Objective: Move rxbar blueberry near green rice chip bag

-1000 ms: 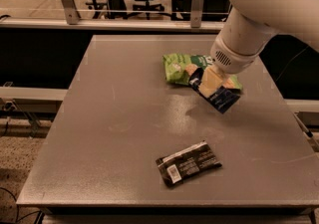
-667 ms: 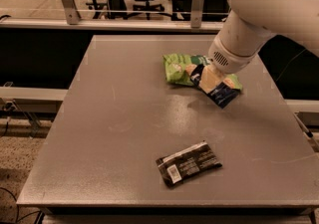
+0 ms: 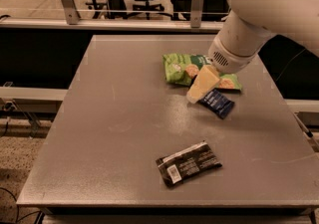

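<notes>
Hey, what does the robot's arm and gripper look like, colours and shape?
The arm is a thick, smooth white shell with rounded joints and tiny vent holes at the wrist. The gripper is a pale cream wedge, narrowing to its tip, by the rxbar blueberry beside the green rice chip bag. No cables show.

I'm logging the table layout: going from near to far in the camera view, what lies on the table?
black wrapper with barcode label → rxbar blueberry → green rice chip bag. The gripper is left out of the order: it hangs at the bar's left end, overlapping both bar and bag.
</notes>
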